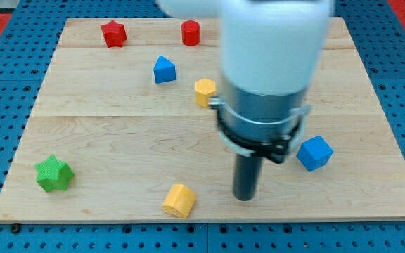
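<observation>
My tip (244, 197) rests on the wooden board (118, 133) near the view's bottom, right of centre. The nearest block is a yellow rounded block (179, 200) to its left, a clear gap away. A blue cube (314, 152) lies up and to the right of the tip, beside the arm's grey collar. A yellow hexagonal block (204, 92) sits just left of the arm body, partly against its edge. The tip touches no block.
A blue house-shaped block (164, 69) lies above centre-left. A red star (114, 33) and a red cylinder (190, 32) sit along the view's top. A green star (53, 173) is at the bottom left. Blue pegboard surrounds the board.
</observation>
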### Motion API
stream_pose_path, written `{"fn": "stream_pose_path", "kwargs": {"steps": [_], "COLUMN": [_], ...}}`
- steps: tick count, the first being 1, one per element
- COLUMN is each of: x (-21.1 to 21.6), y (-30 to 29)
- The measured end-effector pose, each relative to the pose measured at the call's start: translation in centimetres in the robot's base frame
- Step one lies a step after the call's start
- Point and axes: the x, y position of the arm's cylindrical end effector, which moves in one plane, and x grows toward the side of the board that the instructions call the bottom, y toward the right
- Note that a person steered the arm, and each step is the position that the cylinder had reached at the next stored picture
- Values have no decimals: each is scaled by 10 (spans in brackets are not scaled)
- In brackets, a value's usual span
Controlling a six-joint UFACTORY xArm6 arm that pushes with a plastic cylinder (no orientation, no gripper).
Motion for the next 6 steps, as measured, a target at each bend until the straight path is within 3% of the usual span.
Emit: {"fn": "stream_pose_path", "kwargs": {"steps": [1, 3, 5, 6], "x": [32, 24, -38, -60], "y": [3, -178, -202, -184]}}
